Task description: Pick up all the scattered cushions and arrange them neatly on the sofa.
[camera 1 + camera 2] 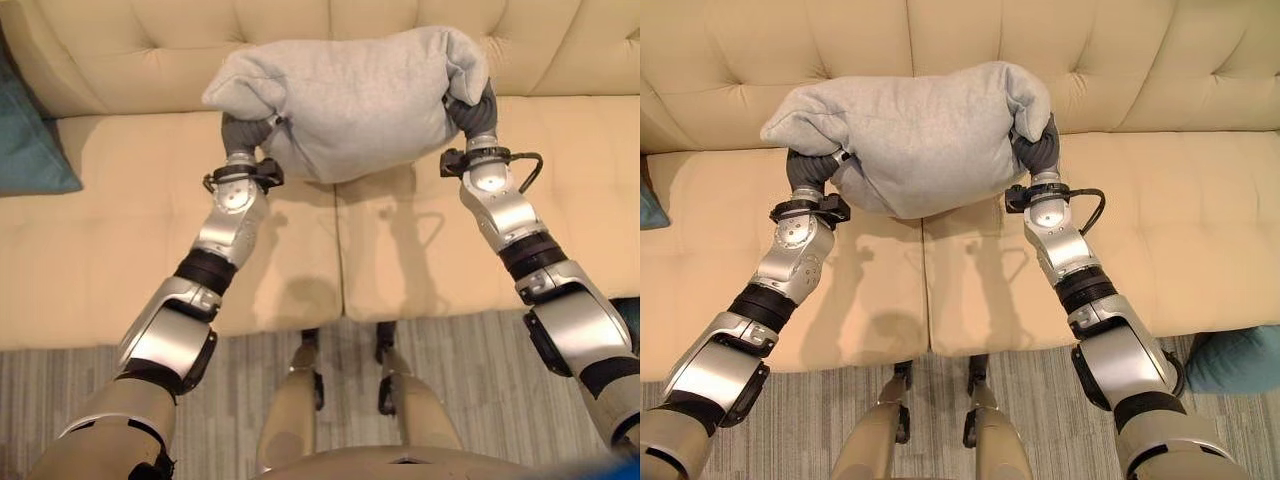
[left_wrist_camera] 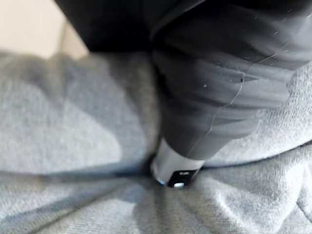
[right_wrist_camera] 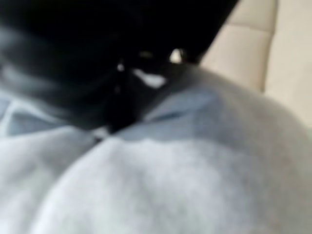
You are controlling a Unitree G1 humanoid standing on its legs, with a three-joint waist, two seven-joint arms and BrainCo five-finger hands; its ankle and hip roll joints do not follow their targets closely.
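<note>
Above the seat of the cream tufted fabric sofa, in the left eye view, a soft light-grey fabric cushion is held up between both arms. The left hand meets its lower left end; the right hand meets its right end, where the fabric folds over the hand. A teal cushion lies on the sofa's left end.

Right eye view: another teal cushion sits at the lower right, beyond the seat's front edge.

Left wrist view: one finger is pressed into the grey fabric; whether the hand is clenched cannot be told.

Right wrist view: the dark cover sits against the cushion; fingers hidden, grasp undeterminable.
</note>
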